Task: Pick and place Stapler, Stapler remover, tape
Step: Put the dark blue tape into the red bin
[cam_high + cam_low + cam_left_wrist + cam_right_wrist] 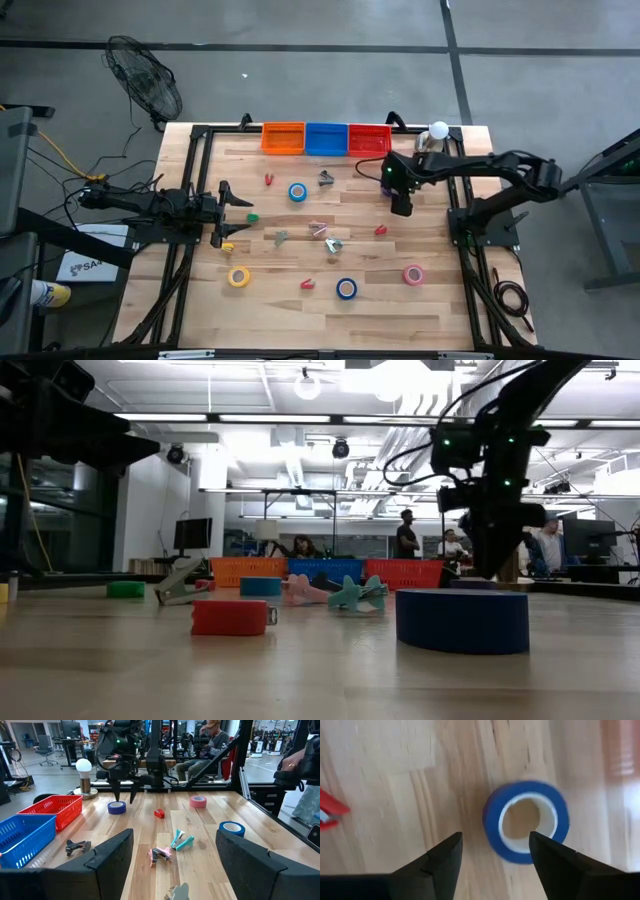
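Several tape rolls lie flat on the table: a purple-blue roll (386, 190) (526, 822) (117, 807), a blue one (298, 192), a yellow one (238, 277), another blue one (346, 289) (462, 620) and a pink one (413, 274). Small red staplers (326, 179) (333, 244) and staple removers (269, 180) (380, 229) are scattered mid-table. My right gripper (400, 200) (495, 850) (125, 797) is open and points down just above the purple-blue roll, a little to one side of it. My left gripper (232, 205) (175, 865) is open at the table's left side and holds nothing.
Orange (283, 137), blue (326, 138) and red (369, 138) bins line the far edge. Next to them stands a white ball on a metal base (438, 130). A small green object (253, 215) lies near the left gripper. People sit beyond the table (210, 740).
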